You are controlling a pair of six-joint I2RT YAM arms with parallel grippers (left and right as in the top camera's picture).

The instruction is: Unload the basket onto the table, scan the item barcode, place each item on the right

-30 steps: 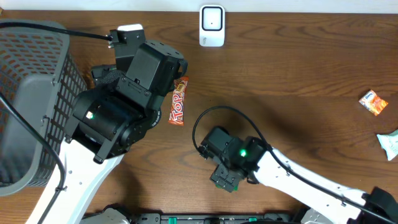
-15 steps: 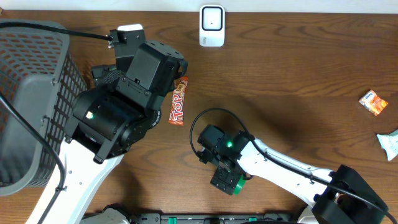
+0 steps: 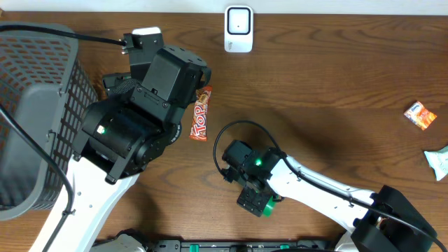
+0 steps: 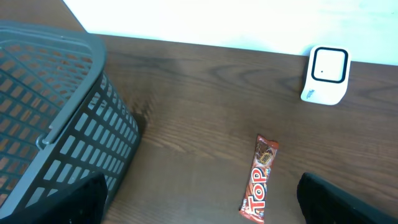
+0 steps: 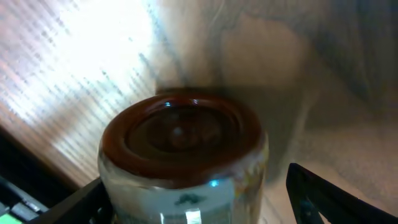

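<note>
Tabletop (image 3: 336, 77) of dark wood, seen from above, with two robot arms reaching in from the near edge. At far left we see a grey mesh basket (image 3: 77, 84); its slatted wall also fills the left of the left wrist view. Just beside it, the bulky black left arm hangs over the table. From its wrist camera we find the left gripper (image 4: 200, 196) with its two dark fingers spread wide at the bottom corners and a candy bar on the wood between them. Just right of that arm lies the red and orange candy bar (image 3: 201, 113), flat on the wood, its length running toward the far edge, touched by nothing. Farther back and a little to the right, a small white scanner (image 3: 239, 29) stands at the far edge of the table, well apart from both arms. Near the front centre, the right gripper (image 3: 253, 198) points down at the table, with a black cable looping behind it. Its wrist camera shows a jar (image 5: 183, 140) with a glossy brown base, on its side between the fingers. The jaws stand apart around it, and a strip of table shows between the jar and the finger at the right of the picture, so we do not read it as clamped. From above, the jar's green lid shows beside the gripper. At far right an orange packet (image 3: 420, 115) lies on the wood, and a white packet (image 3: 439, 163) sits at the edge of the frame
</note>
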